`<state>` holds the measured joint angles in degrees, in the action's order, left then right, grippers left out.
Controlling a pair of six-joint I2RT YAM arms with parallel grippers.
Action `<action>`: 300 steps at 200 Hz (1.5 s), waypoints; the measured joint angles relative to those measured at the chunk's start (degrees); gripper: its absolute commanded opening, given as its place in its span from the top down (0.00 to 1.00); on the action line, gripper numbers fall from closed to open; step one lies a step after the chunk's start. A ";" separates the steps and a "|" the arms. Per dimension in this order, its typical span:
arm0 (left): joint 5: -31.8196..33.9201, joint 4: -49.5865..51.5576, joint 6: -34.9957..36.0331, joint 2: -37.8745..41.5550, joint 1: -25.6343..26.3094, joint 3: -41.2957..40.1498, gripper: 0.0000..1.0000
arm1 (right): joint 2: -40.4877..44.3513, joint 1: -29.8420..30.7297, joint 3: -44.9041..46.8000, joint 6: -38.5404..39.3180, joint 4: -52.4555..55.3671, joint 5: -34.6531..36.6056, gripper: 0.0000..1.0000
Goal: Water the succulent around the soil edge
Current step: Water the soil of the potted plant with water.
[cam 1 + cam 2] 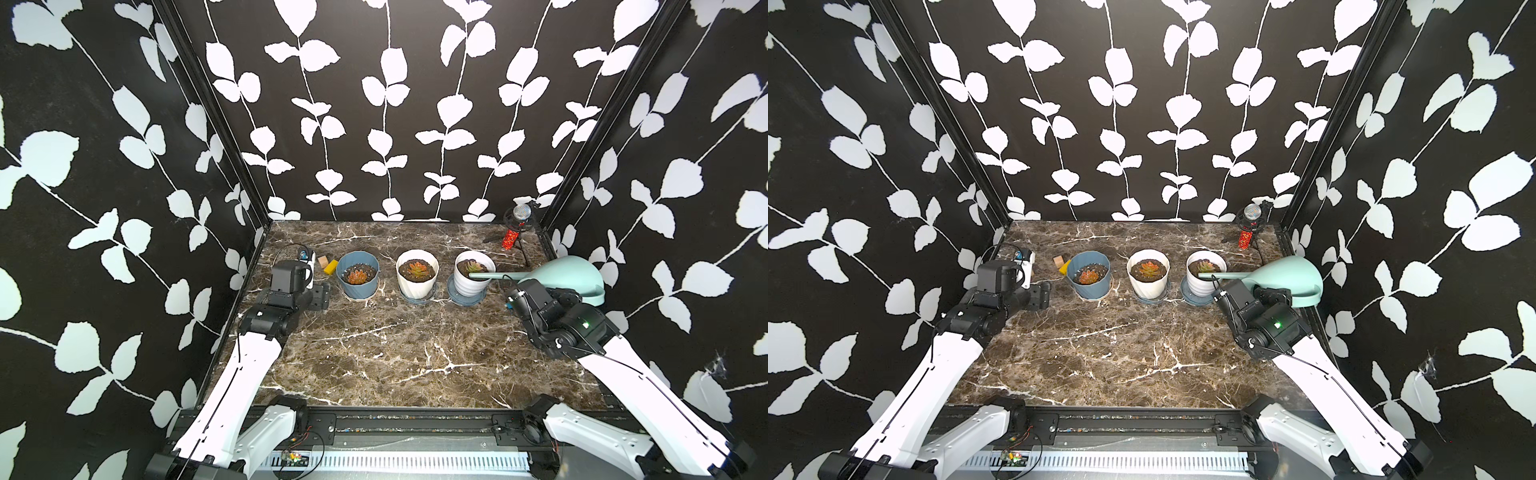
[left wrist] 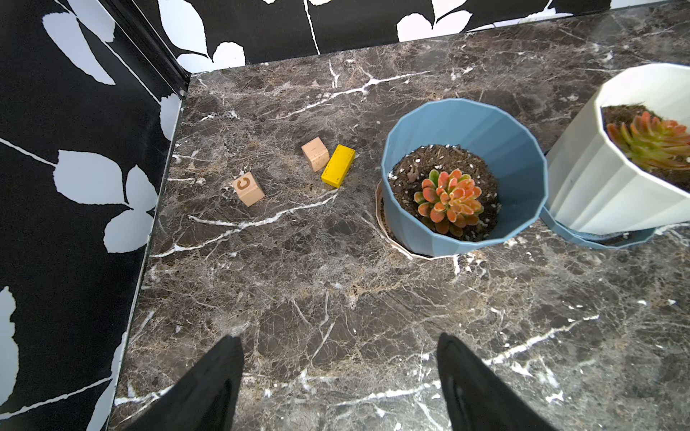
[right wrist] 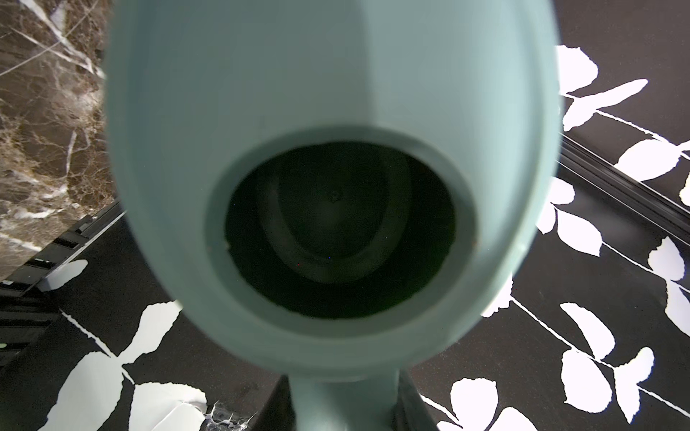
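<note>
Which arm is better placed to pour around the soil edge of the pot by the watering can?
Right. The right gripper holds the mint watering can, its spout reaching over the soil of the ribbed white pot. The left gripper is open, empty, over by the blue pot.

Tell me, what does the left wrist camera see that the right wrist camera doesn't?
Only the left wrist view shows the blue pot with its orange succulent, part of a white pot beside it, a wooden cube marked C, a plain wooden cube, a yellow block, and the left gripper, open and empty. Only the right wrist view shows the green watering can, which fills most of the picture, and its dark round filling hole. Both show the brown marble table and the black wall with white leaves.
</note>
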<state>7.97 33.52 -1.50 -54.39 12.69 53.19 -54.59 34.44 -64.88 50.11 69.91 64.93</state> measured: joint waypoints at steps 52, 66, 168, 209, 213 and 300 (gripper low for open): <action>-0.02 0.00 0.00 0.00 0.00 0.00 0.17 | 0.00 -2.32 0.13 2.71 -2.08 0.07 1.00; -0.02 0.00 0.00 -0.02 0.00 0.00 0.17 | 0.00 -2.82 0.17 3.19 -2.34 0.09 1.00; -0.07 0.00 0.00 -0.02 0.00 0.00 0.17 | -0.04 -5.16 2.05 4.33 -3.23 0.66 1.00; -0.09 0.00 0.00 0.00 -0.04 0.00 0.17 | -0.04 -5.88 2.05 4.28 -2.93 1.29 1.00; -0.07 0.00 0.00 0.00 -0.04 0.00 0.17 | -0.04 -6.01 2.05 4.26 -2.82 1.36 1.00; -0.09 0.02 0.00 1.27 -0.04 0.00 0.17 | -1.79 -7.85 1.99 2.38 -1.49 2.43 1.00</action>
<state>7.88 33.54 -1.50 -53.12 12.64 53.19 -56.38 26.59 -62.89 52.49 68.42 67.35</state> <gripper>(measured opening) 0.830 0.295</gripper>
